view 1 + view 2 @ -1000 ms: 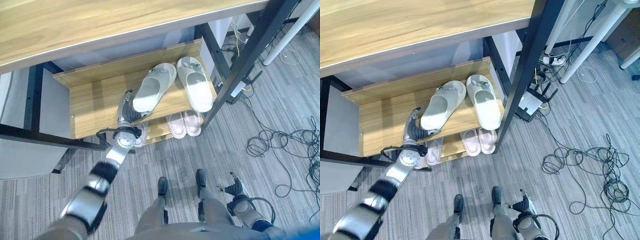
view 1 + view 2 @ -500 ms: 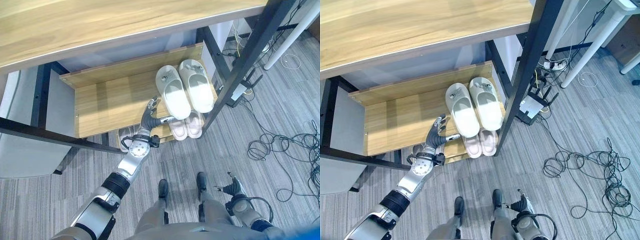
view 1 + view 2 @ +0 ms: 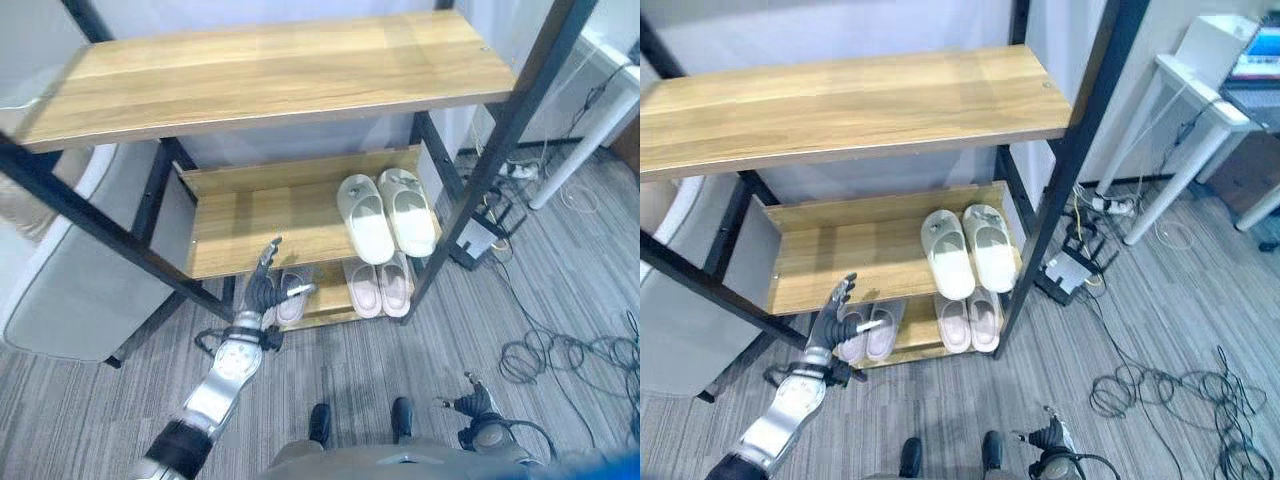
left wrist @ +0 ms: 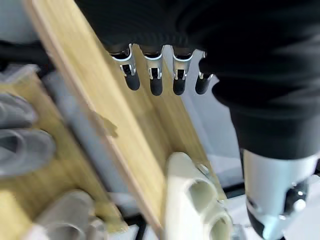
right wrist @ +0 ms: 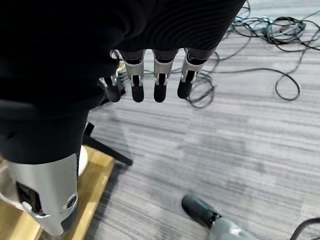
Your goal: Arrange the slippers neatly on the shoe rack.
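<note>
The white slippers (image 3: 386, 212) are lying side by side at the right end of the shoe rack (image 3: 250, 215)'s middle shelf, toes inward, apparently squared for neatness. The left hand (image 3: 264, 292) is hovering before the shelf edge, fingers straight and empty. The right hand (image 5: 150, 80) is hanging idle over the floor, fingers relaxed.

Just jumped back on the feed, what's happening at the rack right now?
The pale slippers sit side by side at the right end of the rack's middle shelf, toes toward the back. The left hand is open and empty in front of that shelf's edge, touching nothing. The right hand hangs low over the floor, fingers relaxed, empty. Two more pairs sit on the bottom shelf. The arranging looks done or nearly so.
</note>
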`<state>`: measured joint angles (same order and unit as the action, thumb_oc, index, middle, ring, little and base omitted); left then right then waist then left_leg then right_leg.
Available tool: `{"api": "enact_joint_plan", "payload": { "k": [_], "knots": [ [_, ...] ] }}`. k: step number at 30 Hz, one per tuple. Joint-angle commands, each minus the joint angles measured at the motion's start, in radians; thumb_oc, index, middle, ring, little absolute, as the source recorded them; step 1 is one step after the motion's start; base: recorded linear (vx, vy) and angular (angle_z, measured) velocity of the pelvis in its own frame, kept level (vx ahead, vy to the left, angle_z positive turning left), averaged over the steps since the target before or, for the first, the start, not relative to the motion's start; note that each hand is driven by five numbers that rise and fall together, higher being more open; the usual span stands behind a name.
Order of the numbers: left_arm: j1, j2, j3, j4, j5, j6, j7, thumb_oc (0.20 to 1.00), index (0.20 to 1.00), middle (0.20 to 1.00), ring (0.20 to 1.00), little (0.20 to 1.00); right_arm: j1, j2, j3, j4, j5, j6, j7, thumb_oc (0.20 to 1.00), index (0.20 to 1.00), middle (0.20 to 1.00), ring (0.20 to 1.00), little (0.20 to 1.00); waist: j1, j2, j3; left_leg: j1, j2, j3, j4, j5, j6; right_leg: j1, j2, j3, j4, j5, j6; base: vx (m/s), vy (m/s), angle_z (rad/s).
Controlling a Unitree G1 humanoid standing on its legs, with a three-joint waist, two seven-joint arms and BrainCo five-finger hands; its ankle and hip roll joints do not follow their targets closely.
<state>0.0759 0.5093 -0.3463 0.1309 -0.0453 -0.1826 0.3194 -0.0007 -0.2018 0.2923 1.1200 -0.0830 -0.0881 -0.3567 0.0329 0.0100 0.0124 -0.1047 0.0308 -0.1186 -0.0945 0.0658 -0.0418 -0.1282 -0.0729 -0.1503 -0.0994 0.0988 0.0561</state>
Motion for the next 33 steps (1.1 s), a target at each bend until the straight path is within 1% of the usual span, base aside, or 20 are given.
{"api": "enact_joint_plan", "payload": {
  "k": [1,2,5,6,7,9,10,14,26,27,29,33],
  "knots": [
    [-0.081,0.001,-0.015,-0.009,0.092,-0.053,-0.067,1.000,1.000,1.000,1.000,1.000,-0.025,0.011,0.017,-0.004,-0.008,-0.009,0.007,1.000,1.000,1.000,1.000,1.000,-0.005,-0.008,0.010,0.000,-0.007,-0.008,0.007,-0.062,-0.005,0.077,-0.036,-0.058,0.012,-0.103,0.082,-0.06,0.021,0.14],
    [-0.070,0.012,-0.026,-0.010,0.105,-0.053,-0.082,1.000,1.000,1.000,1.000,1.000,-0.024,0.011,0.025,-0.002,-0.022,-0.006,0.009,1.000,1.000,1.000,1.000,1.000,-0.004,-0.008,0.007,0.002,-0.007,-0.009,0.007,-0.062,-0.004,0.080,-0.036,-0.060,0.012,-0.104,0.083,-0.05,0.014,0.02],
    [-0.008,0.011,-0.012,0.009,0.053,-0.064,-0.114,1.000,1.000,1.000,1.000,1.000,-0.014,0.012,0.026,0.006,-0.041,0.000,0.013,1.000,1.000,1.000,1.000,1.000,-0.001,-0.007,-0.007,0.008,-0.008,-0.013,0.007,-0.061,-0.003,0.088,-0.036,-0.066,0.012,-0.103,0.081,-0.06,0.022,0.01],
    [0.013,0.006,0.001,0.036,0.020,-0.067,-0.121,1.000,1.000,1.000,1.000,1.000,-0.008,0.013,0.022,0.011,-0.038,0.000,0.014,1.000,1.000,1.000,1.000,1.000,0.001,-0.007,-0.010,0.009,-0.010,-0.015,0.007,-0.059,-0.002,0.089,-0.035,-0.066,0.012,-0.101,0.081,-0.08,0.035,-0.01],
    [0.034,0.002,-0.003,0.080,0.018,-0.061,-0.130,1.000,1.000,1.000,1.000,1.000,0.000,0.015,0.024,0.021,-0.042,0.002,0.022,1.000,1.000,1.000,1.000,1.000,0.004,-0.009,-0.013,0.013,-0.010,-0.015,0.007,-0.059,-0.001,0.091,-0.035,-0.067,0.012,-0.100,0.081,-0.06,0.025,0.00],
    [0.044,-0.021,0.009,0.135,-0.027,-0.058,-0.136,1.000,1.000,1.000,1.000,1.000,0.008,0.017,0.020,0.026,-0.038,0.004,0.024,1.000,1.000,1.000,1.000,1.000,0.004,-0.011,-0.016,0.017,-0.011,-0.018,0.007,-0.059,-0.001,0.097,-0.036,-0.069,0.012,-0.099,0.080,-0.02,0.007,0.00],
    [0.064,-0.045,0.035,0.190,-0.088,-0.053,-0.147,1.000,1.000,1.000,1.000,1.000,0.022,0.017,0.010,0.025,-0.029,0.003,0.027,1.000,1.000,1.000,1.000,1.000,0.005,-0.014,-0.017,0.022,-0.012,-0.022,0.007,-0.059,-0.001,0.103,-0.036,-0.070,0.012,-0.099,0.078,0.00,0.000,0.00],
    [0.082,-0.095,0.061,0.345,-0.132,-0.033,-0.163,1.000,1.000,1.000,1.000,1.000,0.045,0.022,-0.001,0.036,-0.017,0.000,0.040,1.000,1.000,1.000,1.000,1.000,0.005,-0.019,-0.019,0.028,-0.013,-0.029,0.007,-0.058,0.001,0.113,-0.036,-0.075,0.012,-0.099,0.077,-0.02,0.008,0.10],
    [0.081,-0.096,0.061,0.347,-0.132,-0.034,-0.163,1.000,1.000,1.000,1.000,1.000,0.045,0.022,-0.001,0.036,-0.017,0.000,0.040,1.000,1.000,1.000,1.000,1.000,0.005,-0.018,-0.018,0.028,-0.013,-0.029,0.007,-0.059,0.001,0.113,-0.036,-0.076,0.012,-0.100,0.077,0.00,0.000,0.03],
    [-0.029,-0.235,0.264,1.108,-0.085,0.048,-0.134,1.000,1.000,1.000,1.000,1.000,0.045,0.025,-0.046,0.100,0.089,-0.021,0.101,1.000,1.000,1.000,1.000,1.000,0.000,-0.033,-0.032,0.048,-0.015,-0.029,0.007,-0.064,-0.004,0.122,-0.033,-0.073,0.012,-0.102,0.068,0.00,0.000,0.00],
    [-0.034,-0.246,0.285,1.169,-0.065,0.071,-0.140,1.000,1.000,1.000,1.000,1.000,0.034,0.025,-0.043,0.114,0.092,-0.013,0.112,1.000,1.000,1.000,1.000,1.000,-0.005,-0.034,-0.036,0.052,-0.015,-0.022,0.007,-0.066,-0.004,0.122,-0.033,-0.069,0.012,-0.100,0.069,-0.01,0.013,-0.19],
    [-0.027,-0.253,0.286,1.187,-0.050,0.082,-0.126,1.000,1.000,1.000,1.000,1.000,0.028,0.029,-0.036,0.119,0.098,-0.008,0.118,1.000,1.000,1.000,1.000,1.000,-0.012,-0.032,-0.034,0.059,-0.012,-0.011,0.007,-0.068,-0.003,0.122,-0.033,-0.060,0.012,-0.100,0.068,0.00,-0.006,0.07]
  ]
}}
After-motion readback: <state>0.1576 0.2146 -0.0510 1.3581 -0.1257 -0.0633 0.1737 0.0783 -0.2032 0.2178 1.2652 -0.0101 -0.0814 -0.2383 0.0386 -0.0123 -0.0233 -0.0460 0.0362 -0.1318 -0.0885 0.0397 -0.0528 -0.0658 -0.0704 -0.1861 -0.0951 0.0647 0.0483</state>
